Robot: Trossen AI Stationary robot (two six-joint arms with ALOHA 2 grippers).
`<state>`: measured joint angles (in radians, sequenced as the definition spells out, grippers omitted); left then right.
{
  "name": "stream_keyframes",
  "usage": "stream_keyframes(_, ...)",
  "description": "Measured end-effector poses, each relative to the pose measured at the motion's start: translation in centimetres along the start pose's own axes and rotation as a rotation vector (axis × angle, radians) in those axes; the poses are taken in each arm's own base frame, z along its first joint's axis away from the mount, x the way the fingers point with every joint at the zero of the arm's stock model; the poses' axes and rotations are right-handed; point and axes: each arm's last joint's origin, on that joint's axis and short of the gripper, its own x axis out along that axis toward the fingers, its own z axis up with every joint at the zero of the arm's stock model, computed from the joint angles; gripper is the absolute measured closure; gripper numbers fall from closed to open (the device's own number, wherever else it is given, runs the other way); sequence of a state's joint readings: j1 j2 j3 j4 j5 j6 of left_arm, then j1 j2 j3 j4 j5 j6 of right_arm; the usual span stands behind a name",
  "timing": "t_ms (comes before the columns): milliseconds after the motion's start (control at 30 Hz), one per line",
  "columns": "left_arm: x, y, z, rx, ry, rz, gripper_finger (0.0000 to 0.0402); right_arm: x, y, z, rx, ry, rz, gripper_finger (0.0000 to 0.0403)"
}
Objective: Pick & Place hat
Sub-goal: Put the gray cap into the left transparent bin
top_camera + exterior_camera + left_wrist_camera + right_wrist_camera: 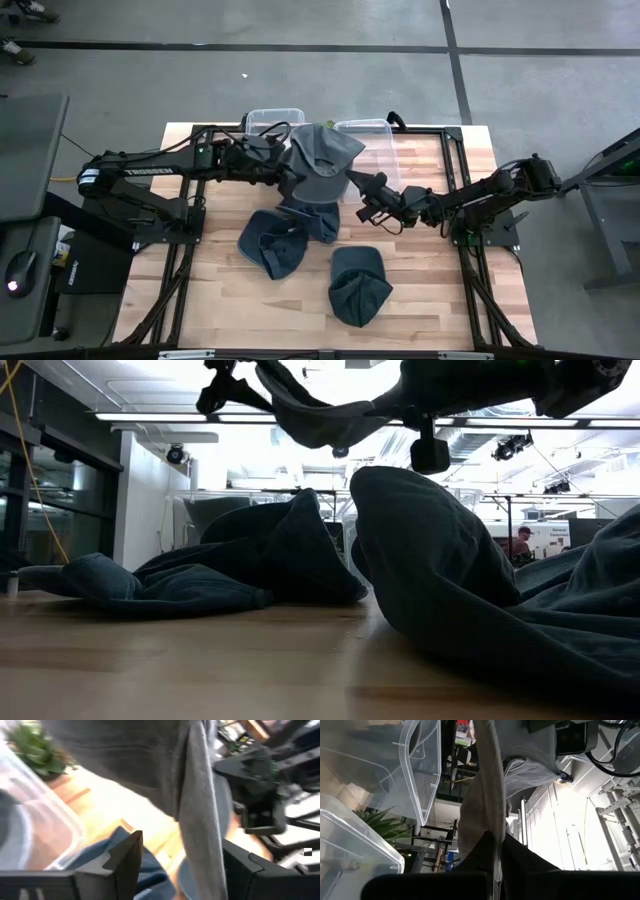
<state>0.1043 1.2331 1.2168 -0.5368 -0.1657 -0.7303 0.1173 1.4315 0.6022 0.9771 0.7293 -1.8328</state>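
A grey hat (320,158) hangs in the air over the table's middle, between my two arms. My right gripper (356,186) is shut on it from the right. My left gripper (185,865) stands open at the hat's left side (290,178), and a strip of the hat's grey cloth (200,820) hangs down between its fingers. Below, three blue hats lie on the wooden table: one at the middle left (272,245), one under the grey hat (312,215), one nearer the front (358,285). My right gripper pinches a thin edge of the grey hat (495,840) between its two shut fingers. It comes in roughly level from the table's right. The hat is lifted clear of the table and of the blue hats. My left gripper: I cannot tell whether its open fingers (125,862) touch the cloth between them.
Two clear plastic bins (273,120) (372,135) stand at the table's far edge, just behind the grey hat. The blue hats fill the table's middle (260,570) (450,590). Bare wood shows along the near edge (230,310).
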Motion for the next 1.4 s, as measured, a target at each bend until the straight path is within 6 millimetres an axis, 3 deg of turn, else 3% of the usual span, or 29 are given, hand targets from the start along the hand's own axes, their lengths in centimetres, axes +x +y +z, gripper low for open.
stream_keyframes(267, 0.1, -0.3, 0.0, -0.033, -0.031, 0.007, 0.0197, 0.4, 0.2, -0.7, 0.002, 0.068, 0.015, 0.0397)
stream_keyframes(600, -0.1, -1.8, -1.6, -0.075, -0.206, 0.161, 0.0197, 1.3, 0.5, -1.9, 0.070, 0.111, 0.016, 0.0397)
stream_keyframes(1000, 4.3, -3.7, -2.5, -0.118, -0.313, 0.151, 0.0197, 1.8, -0.8, -1.8, 0.099, 0.138, -0.011, 0.0397)
stream_keyframes(1400, 4.6, -3.6, -2.4, -0.092, -0.364, 0.208, 0.0197, 1.9, -0.5, -1.8, 0.100, 0.161, 0.023, 0.0397)
